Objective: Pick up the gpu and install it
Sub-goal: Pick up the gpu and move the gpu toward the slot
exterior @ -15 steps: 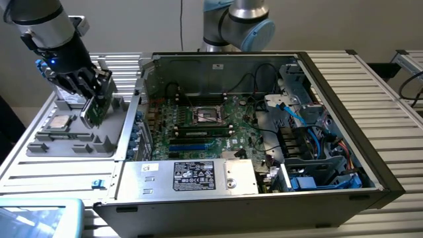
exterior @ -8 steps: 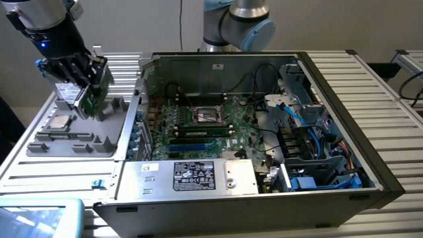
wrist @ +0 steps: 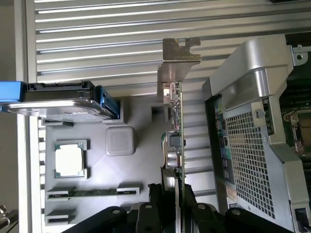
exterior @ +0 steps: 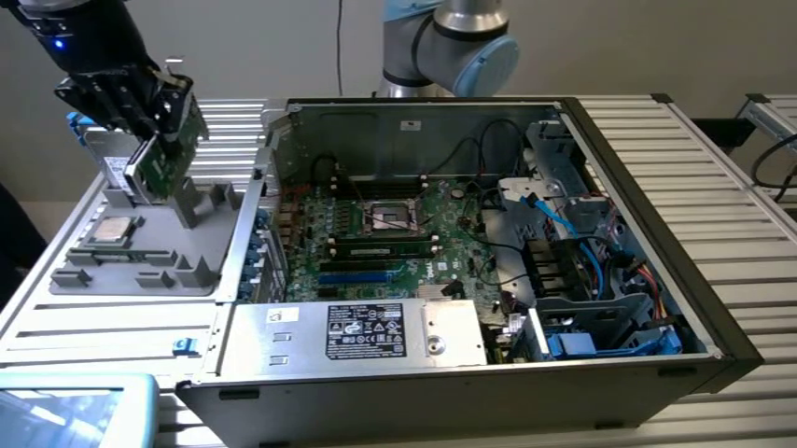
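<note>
Over at the exterior view's left, the claw (exterior: 152, 138) is clamped on the gpu (exterior: 163, 166), holding it over the gray tray (exterior: 187, 245) beside the open PC case (exterior: 412, 126). Wrist view: gpu (wrist: 174, 141) sits edge-on between the claw's fingers (wrist: 155, 194); silver bracket (wrist: 181, 51) at the far end; tray (wrist: 141, 165) underneath.

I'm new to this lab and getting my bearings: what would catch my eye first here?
The black hand grips the gpu by its edge, over the grey parts tray at the exterior view's left. Beside it, the open computer case with its motherboard bared sits in the middle.
</note>
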Tool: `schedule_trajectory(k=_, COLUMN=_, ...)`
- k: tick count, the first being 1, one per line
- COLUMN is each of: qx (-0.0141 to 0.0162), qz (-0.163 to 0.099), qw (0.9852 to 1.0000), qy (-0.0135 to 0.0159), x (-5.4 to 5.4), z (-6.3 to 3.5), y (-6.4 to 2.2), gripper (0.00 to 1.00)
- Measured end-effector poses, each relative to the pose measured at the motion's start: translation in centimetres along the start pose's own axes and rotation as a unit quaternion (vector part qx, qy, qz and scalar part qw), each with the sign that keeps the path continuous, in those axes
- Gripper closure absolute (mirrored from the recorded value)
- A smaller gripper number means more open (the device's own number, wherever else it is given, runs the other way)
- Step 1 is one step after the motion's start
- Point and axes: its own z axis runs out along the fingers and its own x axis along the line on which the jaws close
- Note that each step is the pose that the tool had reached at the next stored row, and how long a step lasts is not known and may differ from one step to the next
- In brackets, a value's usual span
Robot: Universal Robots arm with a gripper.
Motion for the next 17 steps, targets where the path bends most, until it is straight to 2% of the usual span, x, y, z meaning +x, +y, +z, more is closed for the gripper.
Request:
schedule_trajectory(k=5, qx=0.0004, qz=0.001, qw=1.0000, qy=0.0033, x=-0.7, z=-2.25, y=0.18, gripper=0.71)
schedule_trajectory(k=9, qx=0.0010, qz=0.001, qw=1.0000, qy=0.0076, x=-1.7, z=-4.00, y=0.31, gripper=0.71)
schedule_trajectory(k=12, qx=0.0016, qz=0.002, qw=0.9999, qy=0.0125, x=-2.5, z=-5.19, y=0.36, gripper=0.71)
schedule_trajectory(k=16, qx=0.0030, qz=0.003, qw=0.9997, qy=0.0243, x=-3.5, z=-5.84, y=0.40, gripper=0.71)
schedule_trajectory(k=17, qx=0.0032, qz=0.003, qw=0.9997, qy=0.0252, x=-3.9, z=-6.00, y=0.41, gripper=0.71)
